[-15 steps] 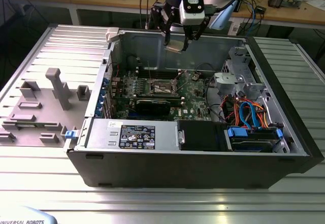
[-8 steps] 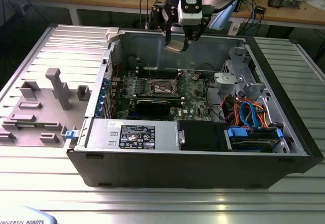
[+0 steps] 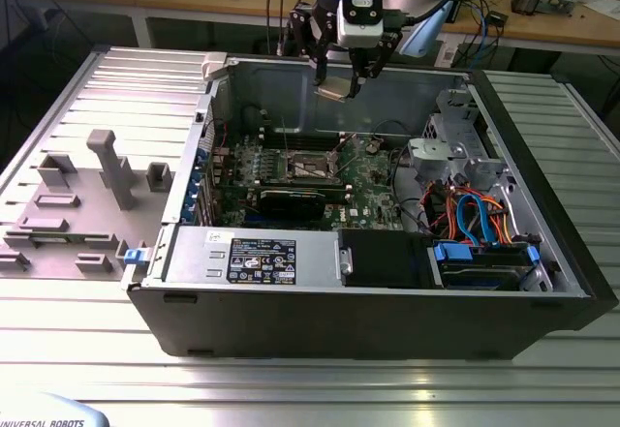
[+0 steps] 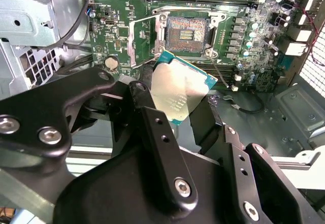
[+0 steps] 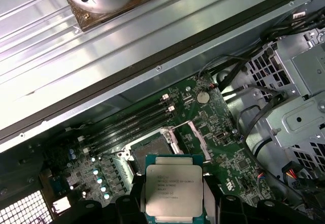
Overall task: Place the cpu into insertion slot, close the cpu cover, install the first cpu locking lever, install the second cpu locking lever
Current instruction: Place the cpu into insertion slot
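Note:
My gripper (image 3: 339,76) hangs above the open computer case, shut on the cpu (image 3: 333,89), a flat silvery square chip with a greenish rim. In both wrist views the black fingers (image 4: 146,99) clamp two opposite edges of the cpu (image 4: 180,89) (image 5: 174,193). The insertion slot (image 3: 312,165) lies well below on the green motherboard, its dark centre bare (image 4: 186,33) (image 5: 150,150). The cpu cover (image 4: 136,40) (image 5: 199,135), a thin silvery frame, stands swung open beside the slot. A thin wire lever (image 4: 221,75) juts out near the slot's corner.
Long memory slots (image 3: 291,142) run behind the slot and a long black card (image 3: 291,200) lies in front of it. A drive cage (image 3: 455,141) and coloured cables (image 3: 472,216) fill the exterior view's right. Grey fixtures (image 3: 108,167) stand outside the case on the exterior view's left.

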Robot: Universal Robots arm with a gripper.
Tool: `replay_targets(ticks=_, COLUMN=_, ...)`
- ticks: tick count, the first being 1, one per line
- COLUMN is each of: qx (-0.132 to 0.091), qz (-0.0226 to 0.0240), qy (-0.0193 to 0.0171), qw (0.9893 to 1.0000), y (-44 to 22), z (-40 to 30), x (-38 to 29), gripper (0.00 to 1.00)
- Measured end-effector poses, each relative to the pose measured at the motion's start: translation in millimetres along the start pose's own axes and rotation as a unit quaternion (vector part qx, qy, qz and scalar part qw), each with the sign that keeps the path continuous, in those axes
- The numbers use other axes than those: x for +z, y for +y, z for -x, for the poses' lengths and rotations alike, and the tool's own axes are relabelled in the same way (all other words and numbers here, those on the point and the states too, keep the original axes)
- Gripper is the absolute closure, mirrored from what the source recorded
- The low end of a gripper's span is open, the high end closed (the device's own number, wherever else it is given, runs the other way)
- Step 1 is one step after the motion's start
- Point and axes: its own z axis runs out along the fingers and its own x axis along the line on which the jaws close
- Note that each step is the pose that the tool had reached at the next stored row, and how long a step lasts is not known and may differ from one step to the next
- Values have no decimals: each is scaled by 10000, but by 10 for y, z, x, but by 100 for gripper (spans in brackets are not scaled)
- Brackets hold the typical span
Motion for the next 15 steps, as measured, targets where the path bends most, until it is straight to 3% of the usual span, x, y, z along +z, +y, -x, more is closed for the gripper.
replay_targets(ticks=9, qx=4, qz=0, qy=0, qw=10000, y=0, z=0, x=0, gripper=46)
replay_targets(ticks=13, qx=234, qz=3, qy=-21, qw=9997, y=-1, z=0, x=2, gripper=46)
replay_targets(ticks=15, qx=422, qz=8, qy=-38, qw=9991, y=-1, z=0, x=5, gripper=46)
